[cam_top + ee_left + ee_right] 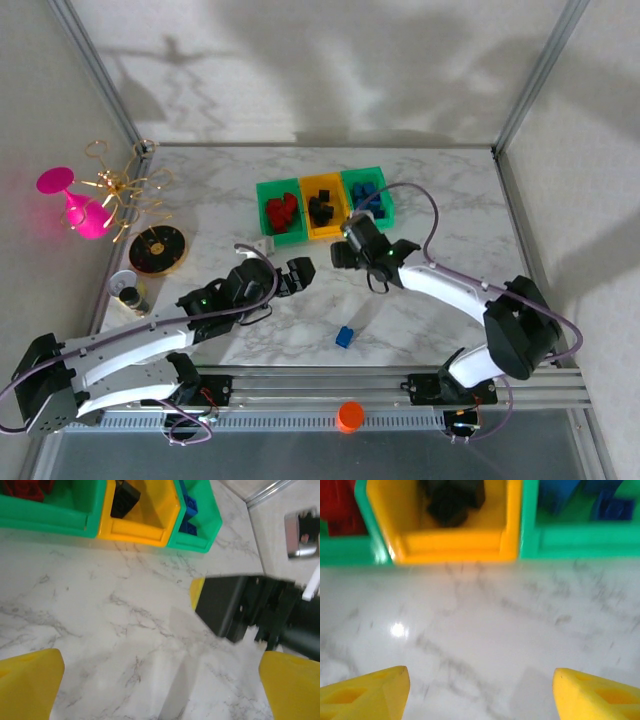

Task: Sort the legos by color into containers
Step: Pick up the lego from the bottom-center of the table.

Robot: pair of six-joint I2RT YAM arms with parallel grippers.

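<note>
Loose brick: one blue brick point(344, 337) lies on the worktop point(440, 200) near the front edge, between the two arm bases and well apart from the bins point(325, 232).
Sorted so far: red bricks point(282, 210) are in the left green bin, black bricks point(321, 208) in the yellow one, and blue bricks point(366, 193) in the right green one.
Handling: the brick is probably very light, stiff and hard. Its smooth plastic sides may skid on the marble or squirt out of a slanted pinch.
Where to hold: across two flat opposite sides, low on the body, with the fingers coming straight down.
Left pincer point(297, 275): spread wide and holding nothing, over bare marble in front of the bins.
Right pincer point(480, 690): fingertips stand well apart with nothing between them, just in front of the yellow bin.
In the way: nothing lies beside the blue brick. The right forearm passes near it, and the two pincers sit close together, so they could crowd each other.
Other things: an orange cap point(349, 415) sits on the front rail. A round dish point(158, 250) and a pink goblet point(80, 205) stand far left, clear of the work.
</note>
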